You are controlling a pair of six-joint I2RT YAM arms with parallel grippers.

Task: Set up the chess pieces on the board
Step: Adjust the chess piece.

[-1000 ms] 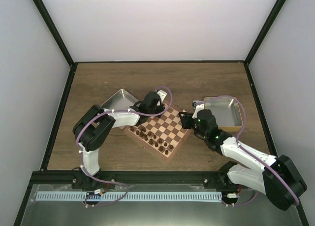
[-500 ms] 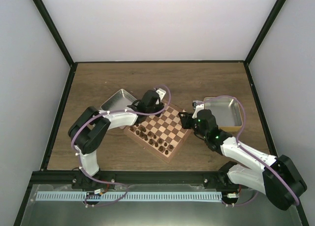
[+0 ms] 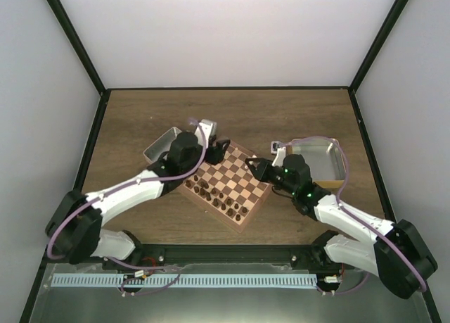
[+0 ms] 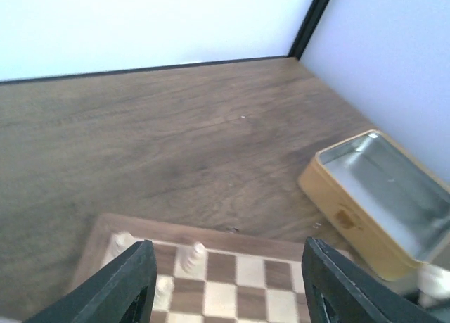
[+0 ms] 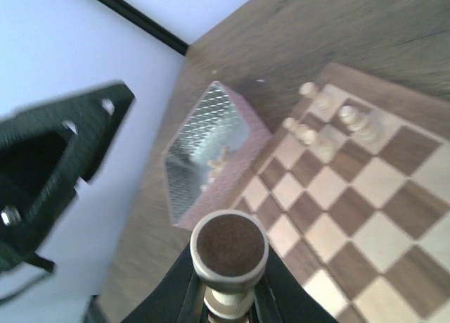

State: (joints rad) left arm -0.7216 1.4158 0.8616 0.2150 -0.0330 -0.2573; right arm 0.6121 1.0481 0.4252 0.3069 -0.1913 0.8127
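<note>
One board (image 3: 239, 175). Left tray (image 3: 158, 146), right tray (image 3: 320, 157): two in all, metal. Light chess pieces (image 4: 191, 256) at far corner of board: at least three countable. Dark pieces (image 3: 211, 195) along near left edge: many, too small for exact count.

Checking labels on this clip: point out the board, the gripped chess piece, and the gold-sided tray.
board (image 3: 235, 177): top view, bare central square.
gripped chess piece (image 5: 230, 244): right wrist view, its brown felt base.
gold-sided tray (image 4: 383, 187): left wrist view, bare inner floor.
</note>
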